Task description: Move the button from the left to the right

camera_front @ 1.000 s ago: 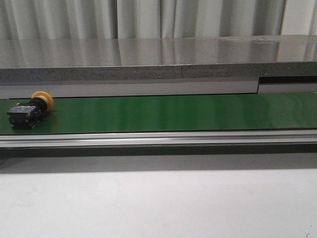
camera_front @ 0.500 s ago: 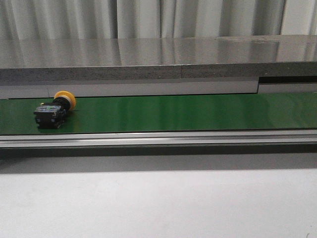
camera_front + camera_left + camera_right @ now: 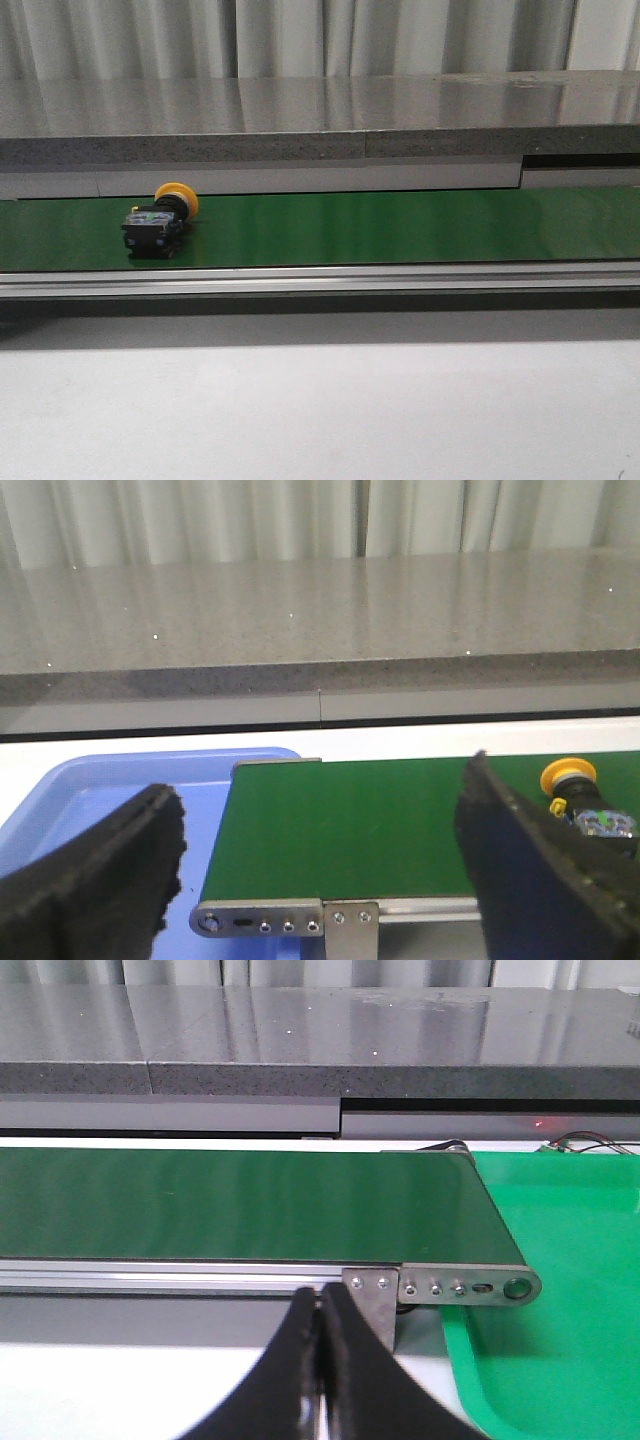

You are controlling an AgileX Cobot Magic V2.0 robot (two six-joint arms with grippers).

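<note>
Lying on its side on the green belt (image 3: 400, 228), the button (image 3: 160, 220) sits toward 9 o'clock in the front view, yellow cap at 1 o'clock of its dark body, cap toward the grey ledge (image 3: 300, 150).

Left gripper (image 3: 320, 870): level with the belt, aimed across it; black fingers (image 3: 95, 880) spread wide, nothing between them. Button shows just beside the other finger, apart from it. Blue tray (image 3: 120, 780) sits at the belt's end below the roller bracket (image 3: 270, 917).

Right gripper (image 3: 320, 1360): low before the belt's near rail, fingers pressed together, holding nothing. Green tray (image 3: 560, 1260) lies beside the belt's end at 3 o'clock.

Neither arm appears in the front view.
</note>
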